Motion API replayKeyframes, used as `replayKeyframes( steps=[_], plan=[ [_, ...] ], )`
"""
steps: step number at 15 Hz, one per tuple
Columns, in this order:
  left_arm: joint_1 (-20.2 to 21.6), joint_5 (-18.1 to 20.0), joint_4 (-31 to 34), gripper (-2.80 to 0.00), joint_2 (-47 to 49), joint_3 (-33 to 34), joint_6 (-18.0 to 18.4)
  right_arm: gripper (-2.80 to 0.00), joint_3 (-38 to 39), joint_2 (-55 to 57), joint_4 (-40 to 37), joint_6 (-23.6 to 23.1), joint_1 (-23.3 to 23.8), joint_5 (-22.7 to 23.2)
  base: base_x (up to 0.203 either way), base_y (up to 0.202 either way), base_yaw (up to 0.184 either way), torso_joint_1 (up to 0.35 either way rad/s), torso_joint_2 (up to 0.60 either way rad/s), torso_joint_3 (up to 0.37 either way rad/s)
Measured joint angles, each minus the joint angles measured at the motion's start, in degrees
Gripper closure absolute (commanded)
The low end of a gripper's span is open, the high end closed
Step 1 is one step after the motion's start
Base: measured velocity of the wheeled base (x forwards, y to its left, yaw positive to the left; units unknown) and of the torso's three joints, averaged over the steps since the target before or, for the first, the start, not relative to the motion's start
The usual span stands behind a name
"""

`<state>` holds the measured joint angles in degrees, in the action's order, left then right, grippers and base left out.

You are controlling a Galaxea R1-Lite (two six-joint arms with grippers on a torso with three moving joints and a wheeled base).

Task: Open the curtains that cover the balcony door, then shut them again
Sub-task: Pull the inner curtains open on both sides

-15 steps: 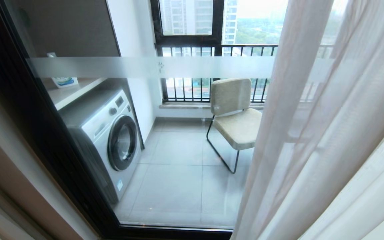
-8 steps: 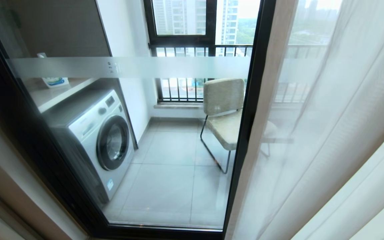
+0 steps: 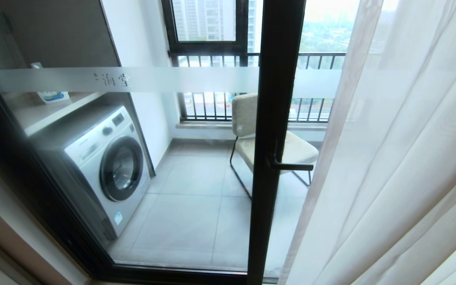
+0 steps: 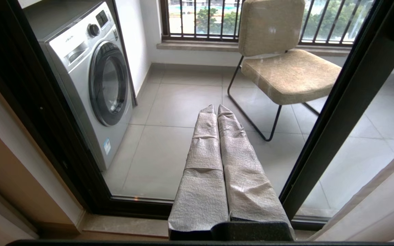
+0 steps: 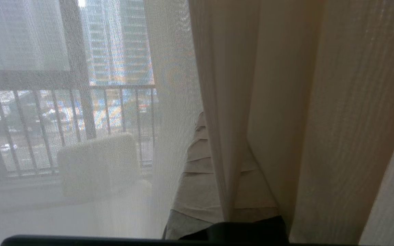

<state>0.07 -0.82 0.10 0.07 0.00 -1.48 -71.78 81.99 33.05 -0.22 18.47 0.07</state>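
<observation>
Curtains (image 5: 279,102) draped over right claw (image 5: 214,136), fingers pressed together, nothing visibly gripped. Left claw (image 4: 216,108) closed, empty, facing door (image 4: 337,112).

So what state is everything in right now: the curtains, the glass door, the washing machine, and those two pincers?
sheer curtain: drawn aside to the right, glass on the left bare
thick curtain: hanging in folds beside the sheer
balcony door: shut, handle level
washing machine: round door closed
chair: upright, nothing on it
left pincer: shut, holding nothing, pointing at the glass
right pincer: shut, pushed in among the curtain folds
</observation>
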Motion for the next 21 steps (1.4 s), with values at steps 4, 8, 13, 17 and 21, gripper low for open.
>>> replayKeyframes(
  steps=[4,8,13,17,21],
  plan=[
    [0.00,-0.04,0.01,0.00,0.00,0.00,0.00,0.00,0.12,0.00,0.09,0.00,2.87,0.00,0.000,-0.189,0.001,0.005,0.00,0.002],
    [0.00,-0.04,0.00,0.00,0.00,0.00,0.00,0.00,0.22,-0.06,-0.16,0.00,5.03,0.06,0.000,-0.189,0.001,0.001,0.00,0.003],
    [0.00,-0.04,-0.02,0.00,0.00,0.00,0.00,0.00,0.20,-0.05,-0.11,-0.35,8.15,0.06,0.000,-0.190,0.001,0.001,0.00,0.001],
    [0.00,-0.06,0.00,0.00,0.00,0.00,0.00,0.00,0.20,-0.09,-0.45,-1.25,10.76,0.11,0.000,-0.188,0.001,0.005,0.00,0.001],
    [0.00,-0.04,-0.02,0.00,0.00,0.00,0.00,0.00,0.20,-0.33,-0.65,-3.03,12.29,0.14,0.000,-0.191,0.001,0.003,0.00,0.002]
  ],
)
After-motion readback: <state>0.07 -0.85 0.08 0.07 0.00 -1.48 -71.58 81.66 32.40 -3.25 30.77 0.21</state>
